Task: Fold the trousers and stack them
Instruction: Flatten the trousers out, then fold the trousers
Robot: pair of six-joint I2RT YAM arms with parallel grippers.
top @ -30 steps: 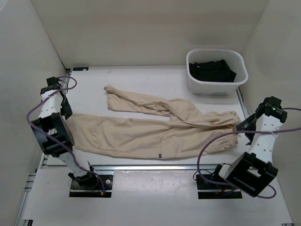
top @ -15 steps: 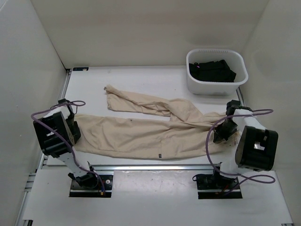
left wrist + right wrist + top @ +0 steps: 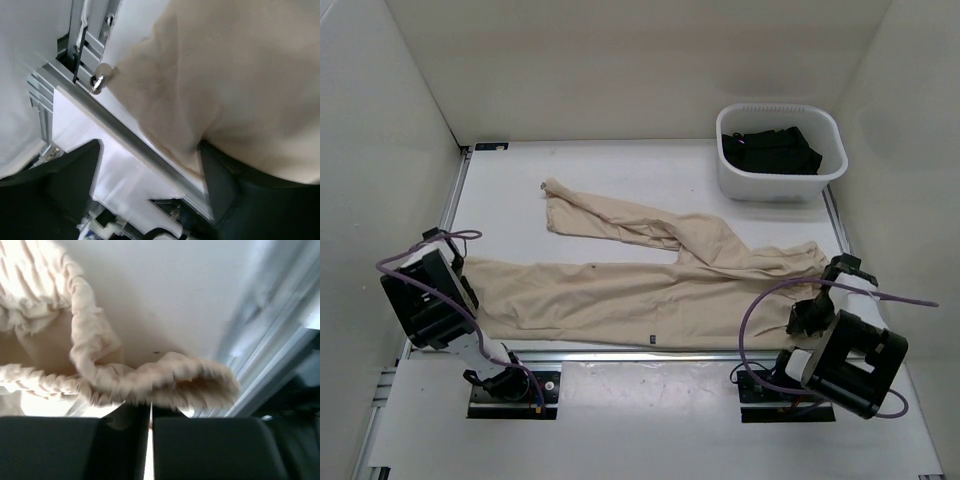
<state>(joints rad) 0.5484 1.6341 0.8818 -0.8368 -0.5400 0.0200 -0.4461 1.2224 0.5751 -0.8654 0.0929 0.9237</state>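
Trousers (image 3: 620,295), waistband (image 3: 165,377) in front of right tool's (image 3: 151,410) shut jaws

Walls (image 3: 570,70) close the table (image 3: 620,165) on the left, back and right. The trousers (image 3: 650,290) sprawl across the middle, reaching from the left arm (image 3: 425,300) to the right arm (image 3: 845,345), which both sit low at the near corners. Bare table runs along the back, and a bare wedge lies between the two legs at left. A bin (image 3: 775,187) blocks the back right corner. A rail (image 3: 650,352) lines the near edge.
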